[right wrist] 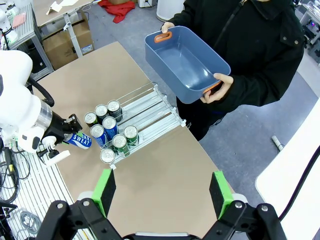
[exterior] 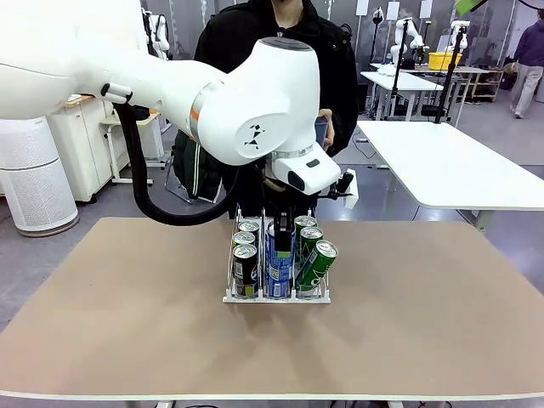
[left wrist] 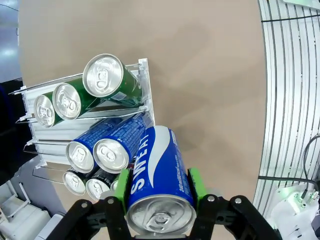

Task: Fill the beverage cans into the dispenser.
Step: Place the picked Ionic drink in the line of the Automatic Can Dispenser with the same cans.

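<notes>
The left gripper point(left wrist: 159, 200) pinched a blue can point(left wrist: 159, 180) at the bottom of its wrist view, long axis pointing up the view, the rack point(left wrist: 144, 87) off to its left. The rack held eight cans: three green, two blue, three dark. The right gripper point(right wrist: 162, 192) hung spread and empty, farther off. A person held one blue bin point(right wrist: 186, 62).
</notes>
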`<control>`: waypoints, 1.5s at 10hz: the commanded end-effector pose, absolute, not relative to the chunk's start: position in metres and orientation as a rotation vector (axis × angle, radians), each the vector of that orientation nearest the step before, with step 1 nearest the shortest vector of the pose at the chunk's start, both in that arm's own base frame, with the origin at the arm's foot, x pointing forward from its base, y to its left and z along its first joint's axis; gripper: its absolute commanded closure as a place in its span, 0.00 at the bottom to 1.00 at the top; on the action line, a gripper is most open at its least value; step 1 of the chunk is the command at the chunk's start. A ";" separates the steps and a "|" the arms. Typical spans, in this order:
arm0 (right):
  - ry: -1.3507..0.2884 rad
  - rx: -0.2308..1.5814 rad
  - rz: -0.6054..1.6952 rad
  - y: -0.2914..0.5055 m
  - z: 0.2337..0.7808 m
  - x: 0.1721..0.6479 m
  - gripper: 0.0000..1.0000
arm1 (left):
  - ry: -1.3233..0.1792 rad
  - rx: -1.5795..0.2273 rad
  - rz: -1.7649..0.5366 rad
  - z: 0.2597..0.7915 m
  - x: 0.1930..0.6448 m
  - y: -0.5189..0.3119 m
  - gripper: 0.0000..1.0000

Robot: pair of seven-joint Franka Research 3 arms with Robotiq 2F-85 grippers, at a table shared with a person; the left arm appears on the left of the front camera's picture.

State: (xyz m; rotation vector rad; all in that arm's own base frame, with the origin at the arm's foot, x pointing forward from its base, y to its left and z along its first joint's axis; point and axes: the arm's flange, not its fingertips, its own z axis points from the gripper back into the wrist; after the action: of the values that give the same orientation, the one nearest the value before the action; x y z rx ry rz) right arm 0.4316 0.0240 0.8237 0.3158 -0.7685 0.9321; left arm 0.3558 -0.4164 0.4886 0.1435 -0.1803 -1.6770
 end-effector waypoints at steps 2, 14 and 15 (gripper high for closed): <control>-0.761 0.316 0.929 0.025 0.822 0.429 0.00 | -0.192 0.204 -1.641 0.466 0.364 -0.416 0.42; -0.761 0.316 0.929 0.025 0.822 0.429 0.00 | -0.287 0.246 -1.522 0.434 0.420 -0.404 0.42; -0.761 0.316 0.929 0.025 0.822 0.429 0.00 | -0.288 0.239 -1.525 0.434 0.423 -0.406 0.42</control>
State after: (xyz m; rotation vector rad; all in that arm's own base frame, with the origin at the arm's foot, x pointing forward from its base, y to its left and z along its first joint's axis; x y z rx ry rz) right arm 0.4316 0.0240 0.8237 0.3158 -0.7685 0.9320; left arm 0.4084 -0.4046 0.4334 0.1912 -0.2132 -1.5356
